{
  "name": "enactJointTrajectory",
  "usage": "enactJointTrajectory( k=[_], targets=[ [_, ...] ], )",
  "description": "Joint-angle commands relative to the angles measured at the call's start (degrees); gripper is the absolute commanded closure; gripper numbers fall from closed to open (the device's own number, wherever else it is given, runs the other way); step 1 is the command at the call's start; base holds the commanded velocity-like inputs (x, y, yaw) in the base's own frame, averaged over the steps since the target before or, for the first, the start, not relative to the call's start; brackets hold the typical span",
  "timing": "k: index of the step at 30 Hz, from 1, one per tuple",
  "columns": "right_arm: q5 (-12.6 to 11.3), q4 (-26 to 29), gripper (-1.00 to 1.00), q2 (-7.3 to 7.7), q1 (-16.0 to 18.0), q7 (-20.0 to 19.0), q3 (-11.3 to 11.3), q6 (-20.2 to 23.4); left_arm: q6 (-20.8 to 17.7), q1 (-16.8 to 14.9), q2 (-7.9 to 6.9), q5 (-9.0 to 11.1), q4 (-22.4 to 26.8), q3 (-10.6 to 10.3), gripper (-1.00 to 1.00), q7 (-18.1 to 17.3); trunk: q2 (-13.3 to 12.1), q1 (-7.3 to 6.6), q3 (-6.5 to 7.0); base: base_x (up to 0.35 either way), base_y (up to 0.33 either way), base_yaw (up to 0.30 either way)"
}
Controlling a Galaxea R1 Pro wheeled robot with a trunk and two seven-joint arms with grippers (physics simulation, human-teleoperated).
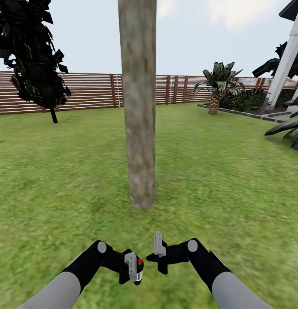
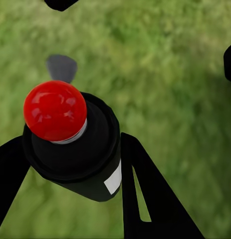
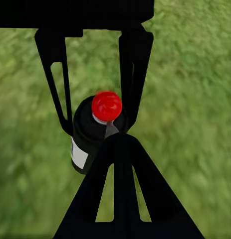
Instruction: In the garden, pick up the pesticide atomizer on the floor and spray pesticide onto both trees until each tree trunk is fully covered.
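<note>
- Left claw (image 1: 132, 267) is clamped on the atomizer (image 1: 139, 270), a black can with a red cap, held low over the lawn (image 1: 235, 180), probably to carry it up to the target.
- Right claw (image 1: 159, 253): fingers together, holding nothing (just parked beside the other).
- One tan-grey tree trunk (image 1: 138, 107) stands dead ahead, near; the atomizer isn't aimed at it yet.
- Count: one atomizer, one bare trunk, one palm (image 1: 217, 88), one fence (image 1: 89, 91).
</note>
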State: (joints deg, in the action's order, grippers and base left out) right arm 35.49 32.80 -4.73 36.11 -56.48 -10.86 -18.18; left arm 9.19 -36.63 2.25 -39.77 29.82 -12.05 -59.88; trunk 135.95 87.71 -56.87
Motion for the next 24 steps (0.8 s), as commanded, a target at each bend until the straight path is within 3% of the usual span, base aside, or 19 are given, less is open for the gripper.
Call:
enactJointTrajectory(
  k=[1, 17, 21, 24],
  targets=[
    [0.46, 0.07, 1.0, -0.01, 0.02, -0.04, 0.05, -0.28, 0.58, -0.02, 0.06, -0.49, 0.06, 0.08, 1.0, 0.06, 0.02, -0.01, -0.05, 0.0, 0.0, 0.0],
    [0.46, 0.08, 1.0, -0.01, 0.02, -0.04, 0.05, -0.28, 0.74, -0.02, 0.38, -0.25, 0.06, 0.18, 1.0, 0.11, 0.02, -0.01, -0.05, 0.0, 0.0, 0.0],
    [0.46, 0.07, 1.0, -0.01, 0.02, -0.04, 0.05, -0.28, 0.82, -0.02, 0.52, 1.98, -0.01, 0.12, 1.0, 0.03, 0.02, -0.01, -0.05, 0.0, 0.0, 0.0],
    [0.46, 0.07, 1.0, -0.01, 0.02, -0.04, 0.05, -0.28, 0.88, -0.02, 0.52, 2.37, -0.02, 0.1, 1.0, 0.02, 0.02, -0.01, -0.05, 0.0, 0.0, 0.0]
  ],
)
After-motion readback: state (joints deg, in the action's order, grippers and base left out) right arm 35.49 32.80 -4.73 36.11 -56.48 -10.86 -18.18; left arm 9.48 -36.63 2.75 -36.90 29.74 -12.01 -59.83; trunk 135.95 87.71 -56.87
